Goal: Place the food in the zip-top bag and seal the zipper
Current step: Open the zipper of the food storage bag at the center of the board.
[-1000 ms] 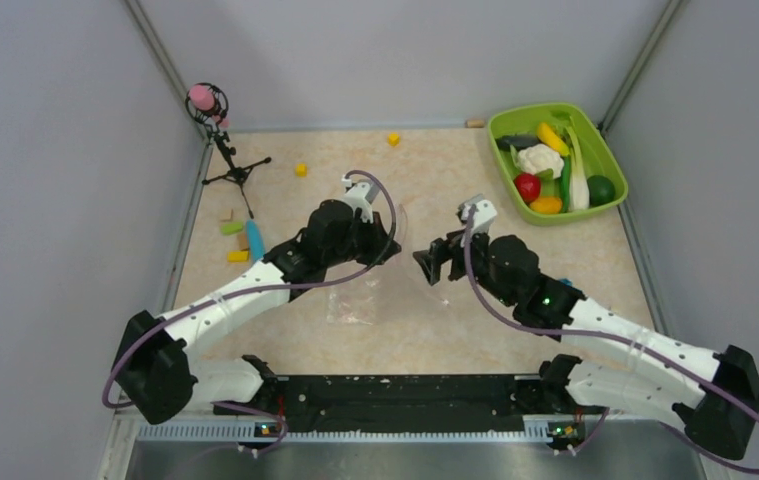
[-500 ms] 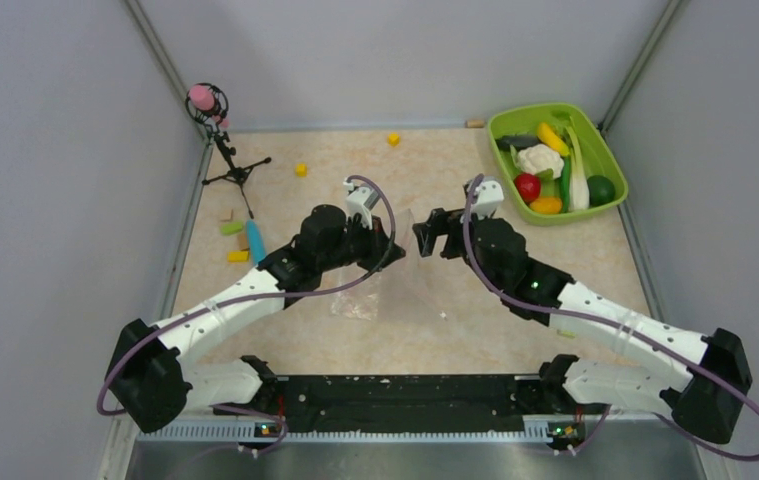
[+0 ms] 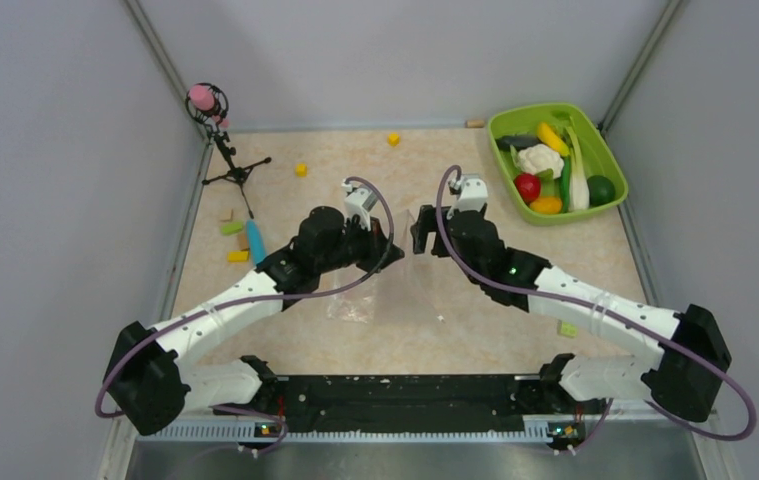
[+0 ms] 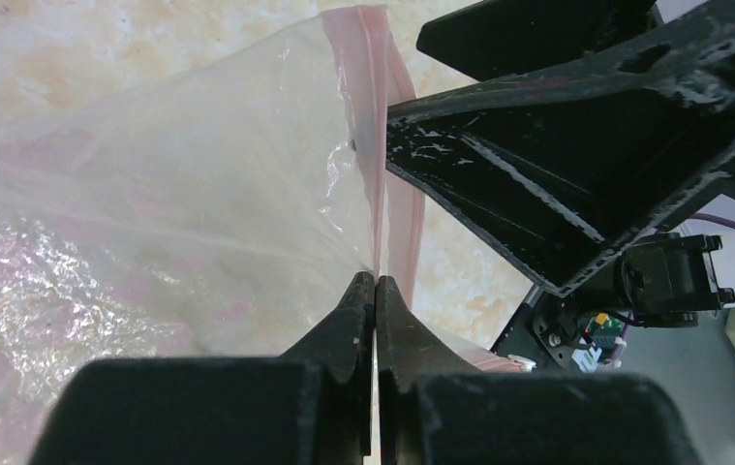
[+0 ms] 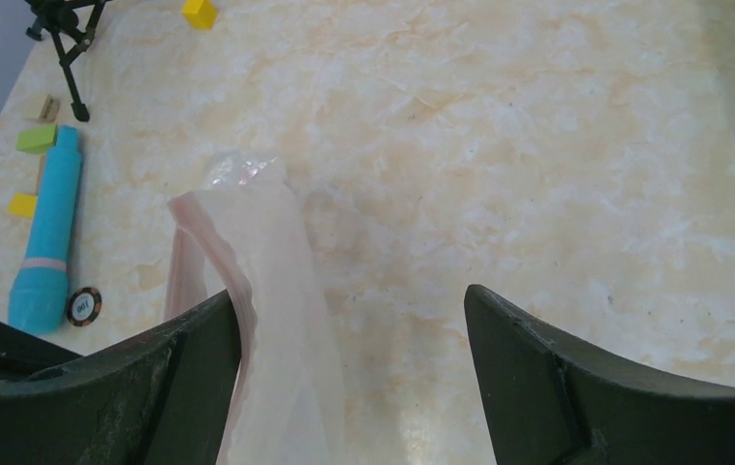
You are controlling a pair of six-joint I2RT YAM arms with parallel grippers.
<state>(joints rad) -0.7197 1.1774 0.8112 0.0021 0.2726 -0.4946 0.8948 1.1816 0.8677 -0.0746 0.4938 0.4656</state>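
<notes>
The zip-top bag (image 3: 395, 285) lies crinkled at the table's middle, with its mouth edge lifted. My left gripper (image 3: 392, 243) is shut on the pink zipper (image 4: 375, 116), its fingertips pinching the strip in the left wrist view. My right gripper (image 3: 421, 232) stands open just right of that raised edge. In the right wrist view the zipper (image 5: 237, 242) hangs between its fingers, close against the left finger (image 5: 189, 358). The food (image 3: 540, 160) sits in the lime-green tray (image 3: 530, 110) at the back right: cauliflower, tomato, yellow, orange and green pieces.
A small tripod with a pink-topped head (image 3: 220, 140) stands at the back left. A blue cylinder (image 3: 254, 240) and small coloured blocks lie left of the arms. Yellow blocks (image 3: 393, 139) sit farther back, and a green block (image 3: 568, 329) lies by the right arm.
My right gripper has moved slightly back, up to the raised bag edge. My left gripper still holds the strip, lifted slightly. The bag's corner now stands between the two grippers.
</notes>
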